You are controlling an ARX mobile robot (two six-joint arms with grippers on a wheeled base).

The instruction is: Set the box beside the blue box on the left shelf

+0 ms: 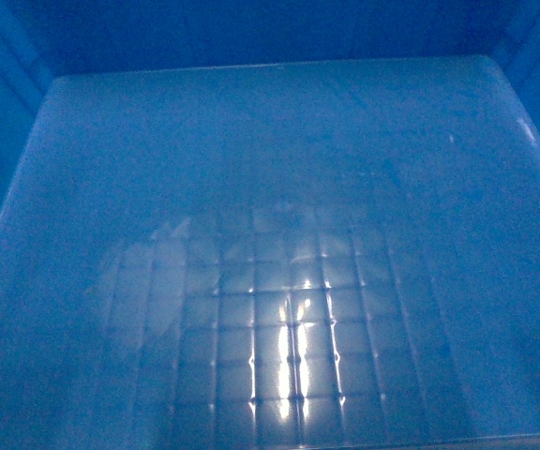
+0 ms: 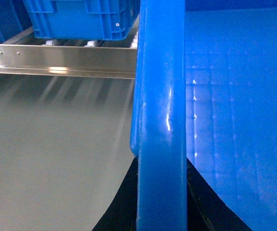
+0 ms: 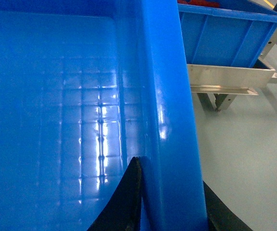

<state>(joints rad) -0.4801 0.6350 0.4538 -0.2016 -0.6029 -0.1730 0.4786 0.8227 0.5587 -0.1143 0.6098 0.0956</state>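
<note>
The box's glossy gridded floor (image 1: 279,309) fills the whole head view, with its walls at the edges. My left gripper (image 2: 161,195) is shut on the box's thick left rim (image 2: 160,96), one black finger (image 2: 121,209) outside the wall and the other inside. On the opposite rim (image 3: 169,96), my right gripper (image 3: 172,195) is likewise shut, one finger (image 3: 124,202) inside the box. Ahead in the left wrist view, a blue box (image 2: 81,19) stands on a metal shelf (image 2: 56,60). No gripper shows in the head view.
Grey floor (image 2: 47,159) lies below the box on the left side. In the right wrist view another blue crate (image 3: 230,38) with something red inside sits on a metal frame (image 3: 225,79) with legs, above pale floor (image 3: 254,154).
</note>
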